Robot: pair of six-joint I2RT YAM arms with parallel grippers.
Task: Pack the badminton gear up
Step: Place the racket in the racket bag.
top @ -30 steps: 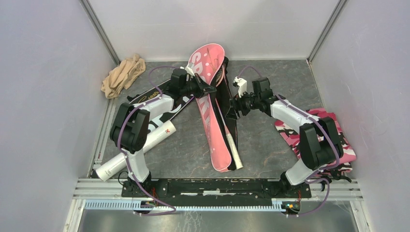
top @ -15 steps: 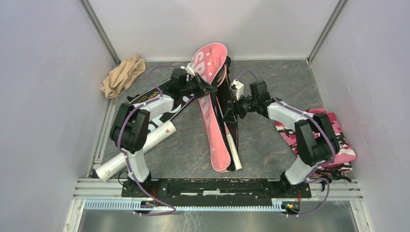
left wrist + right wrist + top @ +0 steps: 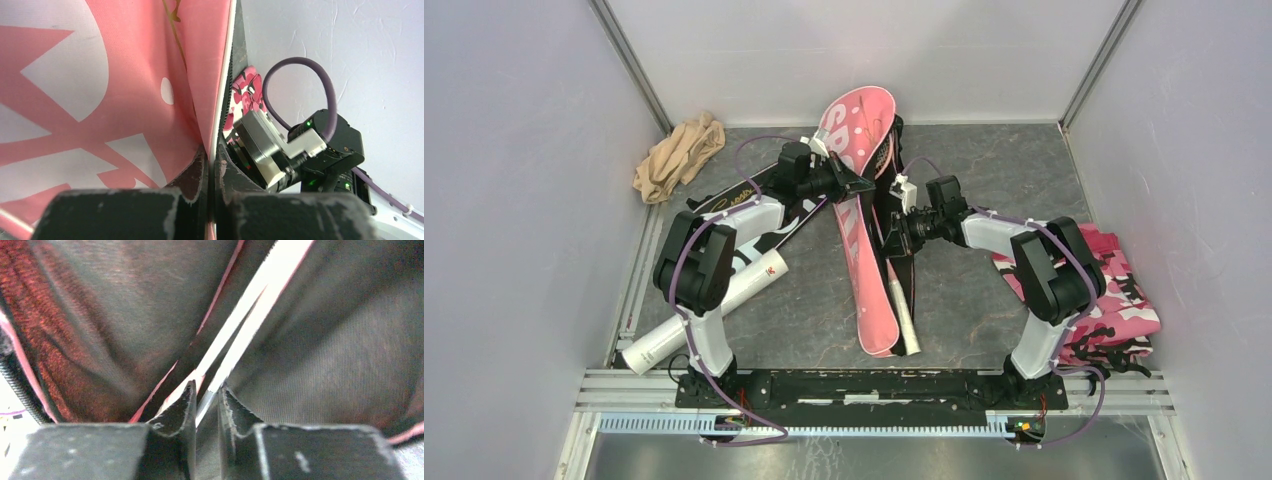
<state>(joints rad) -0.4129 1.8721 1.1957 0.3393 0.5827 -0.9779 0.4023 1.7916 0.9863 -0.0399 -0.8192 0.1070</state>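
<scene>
Pale walls (image 3: 844, 50) box in a dark, stone-patterned surface (image 3: 984, 170).

Left end effector (image 3: 212, 172): clenched, its two fingers pinching the white-piped side edge of the pink bag (image 3: 868, 280) and holding that flap lifted. One pink bag is in view. Its long axis runs away from the arm bases. The broad head, with large white lettering, lies beyond the end effector toward the back wall. The narrow handle end lies on the near side of it.

Right end effector (image 3: 206, 402): jaws drawn almost together, with the thin white shaft of a racket inside the open pink bag (image 3: 884, 210) between them. The bag's black inside shows on the side toward the right arm. Just near of this end effector, one white handle (image 3: 905, 318) pokes out of the narrow end, pointing toward the bases.

Farther out, on the left end effector's near-left side, one long white tube (image 3: 752, 280) lies diagonally, its near end by the left base. A black bag (image 3: 786, 222) lies on a similar diagonal, largely under the left arm.

One beige cloth (image 3: 679, 155) sits crumpled in the far-left corner. One pink camouflage cloth (image 3: 1114, 290) lies under the right arm.
</scene>
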